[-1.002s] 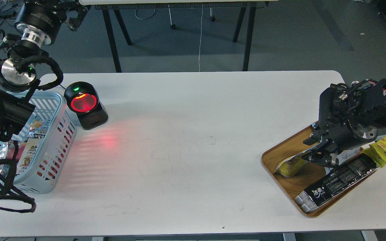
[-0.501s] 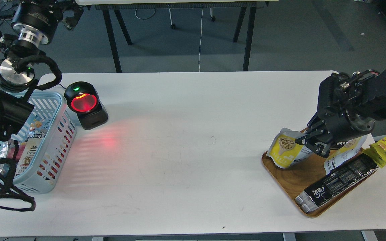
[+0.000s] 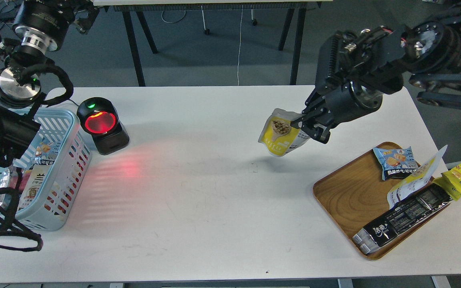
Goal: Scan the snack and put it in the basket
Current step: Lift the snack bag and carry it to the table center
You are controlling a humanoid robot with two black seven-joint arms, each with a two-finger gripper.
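Yellow-and-white snack (image 3: 280,134) hangs pinched between the closed fingers of the right gripper (image 3: 308,127), above the table (image 3: 214,200), well apart from the basket (image 3: 60,160) at far left. Half a second ago it hung just over the tray (image 3: 346,196); it has since risen and moved left.

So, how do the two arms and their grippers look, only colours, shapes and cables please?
Both arms are black, built of thick round joints with silver metal rings. The left arm carries loose black cable loops and a small green light. The right arm ends in a blocky ribbed housing with thin red wires on top, and the right gripper has two short black fingers.
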